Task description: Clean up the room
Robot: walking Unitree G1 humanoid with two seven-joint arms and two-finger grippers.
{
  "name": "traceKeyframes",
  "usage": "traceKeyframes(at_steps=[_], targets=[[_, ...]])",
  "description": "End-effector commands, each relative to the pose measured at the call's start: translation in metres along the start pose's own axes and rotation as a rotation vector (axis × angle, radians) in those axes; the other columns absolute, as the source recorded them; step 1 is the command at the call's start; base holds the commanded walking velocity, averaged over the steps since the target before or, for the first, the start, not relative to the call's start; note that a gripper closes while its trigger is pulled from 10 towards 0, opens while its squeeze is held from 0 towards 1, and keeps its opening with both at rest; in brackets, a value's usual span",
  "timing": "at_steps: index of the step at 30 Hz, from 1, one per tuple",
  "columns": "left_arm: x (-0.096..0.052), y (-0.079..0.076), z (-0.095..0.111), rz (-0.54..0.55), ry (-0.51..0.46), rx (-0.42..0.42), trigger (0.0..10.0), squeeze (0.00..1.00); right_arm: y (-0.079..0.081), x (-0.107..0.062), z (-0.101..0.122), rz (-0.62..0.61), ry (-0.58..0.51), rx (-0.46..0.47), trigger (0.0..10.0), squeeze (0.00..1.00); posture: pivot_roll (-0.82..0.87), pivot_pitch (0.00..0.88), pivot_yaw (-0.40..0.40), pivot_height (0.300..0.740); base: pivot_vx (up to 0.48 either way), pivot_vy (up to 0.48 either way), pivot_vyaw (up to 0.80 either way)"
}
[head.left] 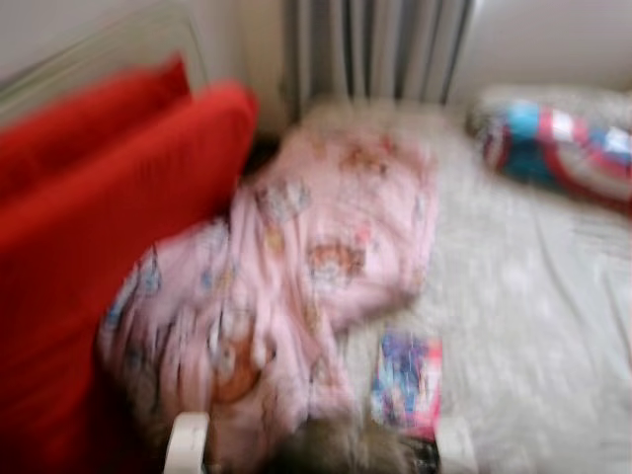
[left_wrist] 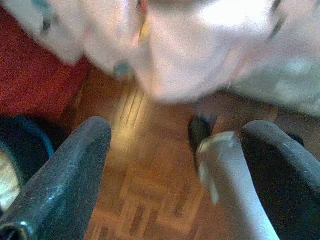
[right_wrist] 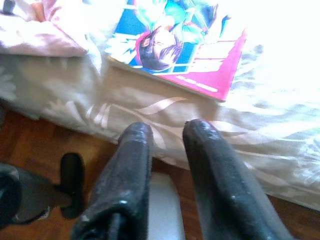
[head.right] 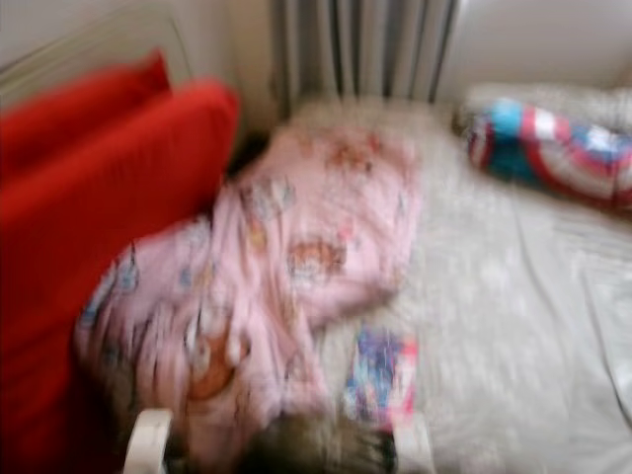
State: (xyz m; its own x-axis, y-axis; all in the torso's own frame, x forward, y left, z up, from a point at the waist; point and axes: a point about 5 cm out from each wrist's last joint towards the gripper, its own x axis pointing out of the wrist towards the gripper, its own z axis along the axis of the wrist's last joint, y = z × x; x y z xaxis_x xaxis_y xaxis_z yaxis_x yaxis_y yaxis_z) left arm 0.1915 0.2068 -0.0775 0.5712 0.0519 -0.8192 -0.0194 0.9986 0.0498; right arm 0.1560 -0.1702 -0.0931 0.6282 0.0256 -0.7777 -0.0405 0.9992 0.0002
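The head views are smeared with motion blur, so the robot appears to be walking or turning as it faces a bed. That blur is the main hazard: any reach begun now would be aimed from an unsteady picture and could land on bedding instead of an object.

A rumpled pink cartoon-print blanket (head.left: 296,286) lies across the bed's left half, with one end hanging over the near edge toward the wooden parquet floor (left_wrist: 150,190). If a gripper snags that overhang, the whole blanket could slide down. A comic book (right_wrist: 175,50) with a bright pink and blue cover lies flat on the pale floral bedsheet (right_wrist: 280,135), close to the near edge and just right of the blanket; a nudge could push it off. Two red pillows (head.left: 109,217) lean at the left, and a long red, white and blue shield-patterned cushion (head.left: 563,148) sits at the far right.

Both arms are held low in front of the bed's edge. The left gripper (left_wrist: 175,165) has its fingers spread wide with nothing between them, pointing at the floor under the hanging blanket. The right gripper (right_wrist: 165,150) has its fingers close together with a thin gap, empty, aimed toward the comic book but well short of it.
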Motion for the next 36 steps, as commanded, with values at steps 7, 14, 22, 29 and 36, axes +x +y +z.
traceKeyframes(at_steps=[7, 14, 22, 29, 36], targets=[[0.001, -0.007, 0.000, -0.022, -0.006, 0.009, 10.0, 0.00, -0.005, 0.000, 0.000, -0.013, 0.003, 0.021, 10.0, 0.00, -0.11, 0.041, 0.029, 0.740, 0.000, 0.000, 0.00], [0.001, -0.005, 0.008, -0.009, -0.058, -0.016, 10.0, 0.00, -0.004, 0.005, 0.020, -0.034, -0.061, 0.046, 10.0, 0.00, -0.11, 0.042, 0.028, 0.740, 0.000, 0.000, 0.00], [-0.001, -0.011, 0.068, -0.058, -0.364, -0.043, 10.0, 0.00, -0.013, 0.008, 0.067, -0.054, -0.297, 0.110, 10.0, 0.00, -0.09, 0.045, 0.021, 0.740, 0.000, 0.000, 0.00], [-0.012, -0.005, 0.089, -0.051, -0.580, -0.069, 10.0, 0.00, -0.013, 0.004, 0.101, -0.038, -0.501, 0.121, 10.0, 0.00, -0.10, 0.043, 0.006, 0.740, 0.000, 0.000, 0.00], [-0.023, -0.003, 0.090, -0.029, -0.703, -0.071, 10.0, 0.00, -0.015, -0.003, 0.104, -0.039, -0.594, 0.119, 10.0, 0.00, -0.11, 0.035, -0.009, 0.740, 0.000, 0.000, 0.00]])
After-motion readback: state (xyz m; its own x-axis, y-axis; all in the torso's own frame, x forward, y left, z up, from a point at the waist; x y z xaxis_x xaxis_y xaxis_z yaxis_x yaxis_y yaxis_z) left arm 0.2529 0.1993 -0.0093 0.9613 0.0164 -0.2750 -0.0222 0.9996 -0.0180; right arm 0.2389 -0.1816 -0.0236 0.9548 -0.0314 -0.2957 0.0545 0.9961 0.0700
